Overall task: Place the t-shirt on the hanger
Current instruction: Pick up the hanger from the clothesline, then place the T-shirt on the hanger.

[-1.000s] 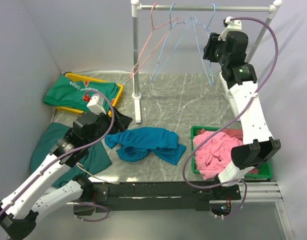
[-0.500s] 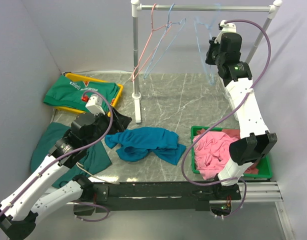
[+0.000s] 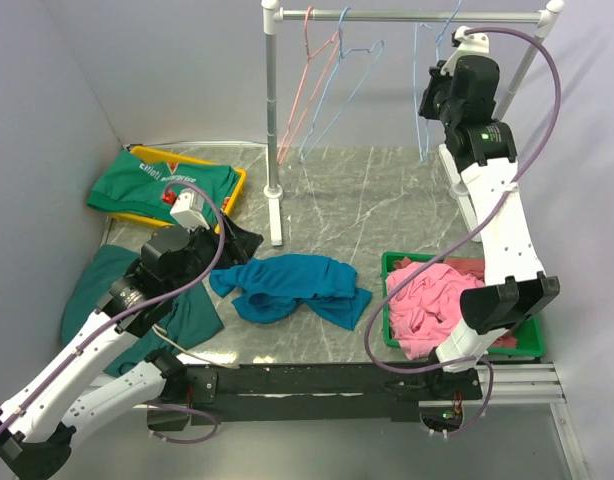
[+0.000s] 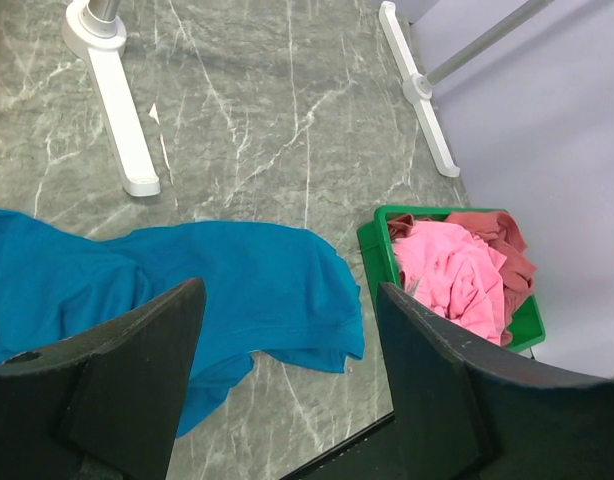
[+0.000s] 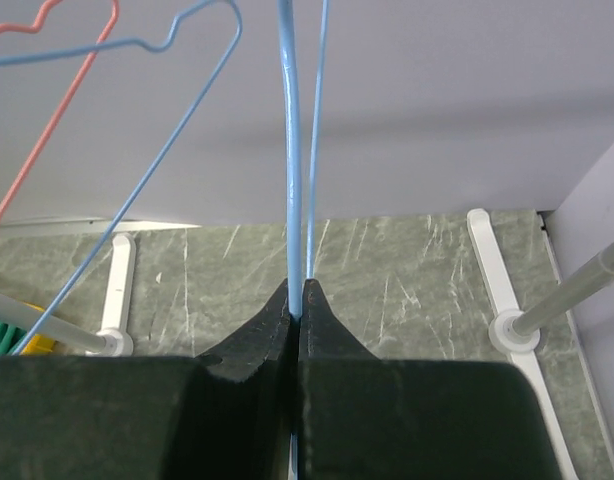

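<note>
Pinching the hanger (image 5: 293,150) in the right jaws, shut tight on one thin wire side just under the rail (image 3: 407,15), above the far right corner of the tabletop (image 3: 367,200). Holding the left jaws spread wide and empty over the left end of the t-shirt (image 3: 292,285), heaped near the middle of the tabletop.

Step in hand, by the look of it: unhooking.
- Lift straight up until the hook clears the rail, and only then draw toward the near edge.
- Go slowly, since so thin a wire in a narrow pinch will likely swing or twist.
- Steer clear of the spare blue hanger (image 3: 352,86) and pink hanger (image 3: 307,100) further left on the rail.
- Expect to open out the t-shirt first; no neck opening to be made out in the heap.

Underneath:
- Grey veined stone-look tabletop, smooth, probably slippery for cloth.
- White rack feet (image 3: 277,225) at the far side.
- Bin (image 3: 389,265) with a pink garment (image 3: 427,300) at the near right corner.
- Tray (image 3: 241,182) with a green cloth (image 3: 157,185) at the left edge.
- Dark cloth (image 3: 92,285) at the near left corner.

Boxed in by pale lilac walls (image 3: 167,70) on three sides.
</note>
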Available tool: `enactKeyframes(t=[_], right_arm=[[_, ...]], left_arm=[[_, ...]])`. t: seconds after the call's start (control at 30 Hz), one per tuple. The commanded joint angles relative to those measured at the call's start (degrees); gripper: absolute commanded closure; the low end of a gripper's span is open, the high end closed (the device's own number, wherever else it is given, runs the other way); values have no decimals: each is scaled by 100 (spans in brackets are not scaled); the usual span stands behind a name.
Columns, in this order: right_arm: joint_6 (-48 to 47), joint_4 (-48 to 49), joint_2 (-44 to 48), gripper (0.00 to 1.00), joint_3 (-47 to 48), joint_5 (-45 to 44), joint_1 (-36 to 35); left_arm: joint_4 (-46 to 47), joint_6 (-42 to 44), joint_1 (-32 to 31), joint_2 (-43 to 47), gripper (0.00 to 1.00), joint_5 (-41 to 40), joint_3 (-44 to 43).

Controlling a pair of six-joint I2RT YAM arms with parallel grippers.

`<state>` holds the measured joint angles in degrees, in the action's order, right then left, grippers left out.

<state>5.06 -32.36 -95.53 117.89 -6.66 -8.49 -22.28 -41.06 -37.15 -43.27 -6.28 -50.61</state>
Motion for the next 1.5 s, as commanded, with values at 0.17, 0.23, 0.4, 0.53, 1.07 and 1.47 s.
enactKeyframes(t=[0.17,0.23,0.4,0.53,1.07,1.47], right_arm=[[3,301,1149,100,-467,-11,-56],[91,256,1255,100,-695,50,-74],[284,152,1738,100,-1214,138,-161],[539,28,2335,100,-2117,270,-372],[1726,116,5351,100,-5987,1263,-3140],[1770,-253,5536,100,-5997,1482,-4169]], left_arm=[[13,45,23,-41,24,-145,-46],[22,1,32,-76,24,-180,-28],[13,-78,23,-191,24,-329,138],[57,-165,23,-322,31,-391,393],[217,-1843,-793,1434,48,-1303,2880],[321,-2187,-1646,812,50,-2183,3084]])
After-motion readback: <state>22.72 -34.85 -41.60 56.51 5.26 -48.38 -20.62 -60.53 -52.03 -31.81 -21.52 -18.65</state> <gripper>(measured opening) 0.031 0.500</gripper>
